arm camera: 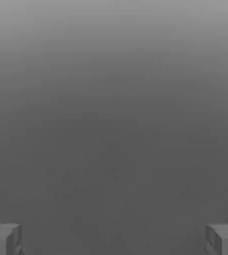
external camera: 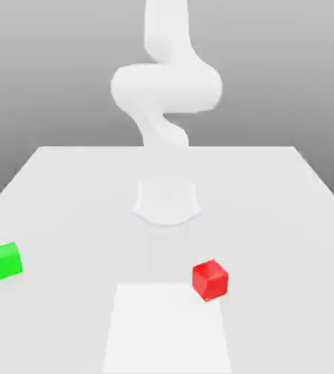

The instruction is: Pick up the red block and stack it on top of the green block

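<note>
The small, smooth, bright red cube (external camera: 210,280) rests on the pale, plain surface (external camera: 74,197), lower right of centre in the exterior view, overlapping the upper-right corner of a white rectangular patch (external camera: 168,329). A small, smooth, bright green cube (external camera: 7,261) lies well apart, lower left. In the hand view, the claw (arm camera: 114,240) is wide open, holding nothing.

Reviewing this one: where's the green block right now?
In the exterior view, the green block sits on the tabletop near the view's left edge, well left of the red block.
</note>
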